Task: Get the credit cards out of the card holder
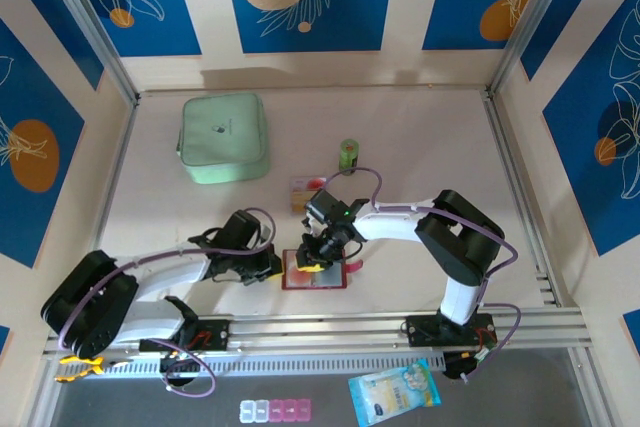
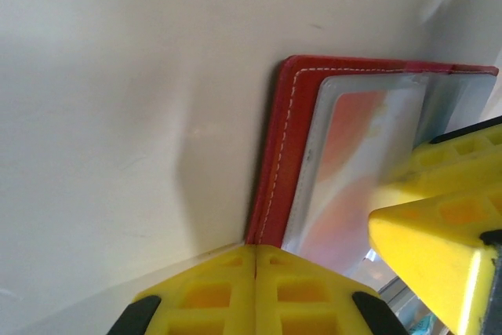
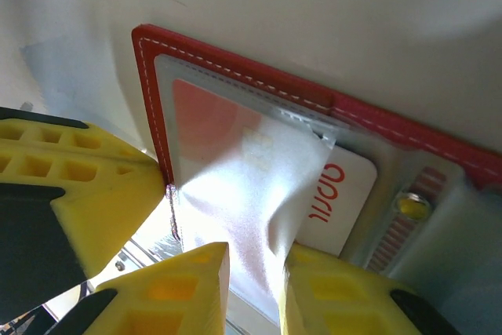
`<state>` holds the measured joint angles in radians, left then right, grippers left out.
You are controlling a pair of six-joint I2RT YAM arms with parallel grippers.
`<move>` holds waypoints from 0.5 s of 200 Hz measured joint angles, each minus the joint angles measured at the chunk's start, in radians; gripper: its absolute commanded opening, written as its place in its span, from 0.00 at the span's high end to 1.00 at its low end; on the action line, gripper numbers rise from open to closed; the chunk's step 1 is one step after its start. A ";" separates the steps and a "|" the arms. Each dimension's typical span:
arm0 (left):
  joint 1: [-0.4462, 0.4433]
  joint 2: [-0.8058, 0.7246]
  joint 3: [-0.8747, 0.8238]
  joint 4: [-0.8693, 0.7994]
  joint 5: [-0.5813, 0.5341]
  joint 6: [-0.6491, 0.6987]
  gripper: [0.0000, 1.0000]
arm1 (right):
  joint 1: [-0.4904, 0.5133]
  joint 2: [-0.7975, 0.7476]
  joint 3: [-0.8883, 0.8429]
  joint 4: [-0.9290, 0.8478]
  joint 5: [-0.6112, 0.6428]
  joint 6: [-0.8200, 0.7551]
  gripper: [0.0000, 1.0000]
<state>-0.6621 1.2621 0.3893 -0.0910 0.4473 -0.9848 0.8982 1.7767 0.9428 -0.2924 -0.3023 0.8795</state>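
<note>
The red card holder (image 1: 330,280) lies open on the table near the arms' bases. A whitish credit card (image 3: 337,202) with a red patch and red lettering sits in its clear sleeve (image 3: 251,186); the card (image 2: 357,170) also shows through the plastic in the left wrist view. My right gripper (image 3: 255,280) is above the holder, part open around a lifted, bunched fold of that sleeve. My left gripper (image 2: 256,260) is shut, its tips against the holder's red left edge (image 2: 274,162). In the top view the two grippers, left (image 1: 272,265) and right (image 1: 312,255), stand close together.
A mint-green zip case (image 1: 223,137) lies at the back left. A small green bottle (image 1: 348,154) and a small tan flat card (image 1: 303,192) sit beyond the holder. A blue packet (image 1: 393,392) and a pill box (image 1: 275,409) lie below the rail.
</note>
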 measured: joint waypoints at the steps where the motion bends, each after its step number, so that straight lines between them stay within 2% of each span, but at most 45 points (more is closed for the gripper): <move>1: 0.000 0.001 0.000 0.001 0.001 0.000 0.97 | 0.000 0.000 0.000 0.000 0.000 0.000 0.75; 50: -0.002 0.042 0.011 0.023 0.024 0.014 0.97 | 0.003 0.000 0.000 -0.009 0.003 0.000 0.75; 100: -0.004 0.031 0.040 -0.059 -0.018 0.042 0.97 | 0.005 0.000 0.006 -0.016 0.011 0.000 0.75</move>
<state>-0.6659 1.2926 0.4294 -0.1501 0.4297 -0.9432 0.9035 1.7767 0.9493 -0.3084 -0.2916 0.8795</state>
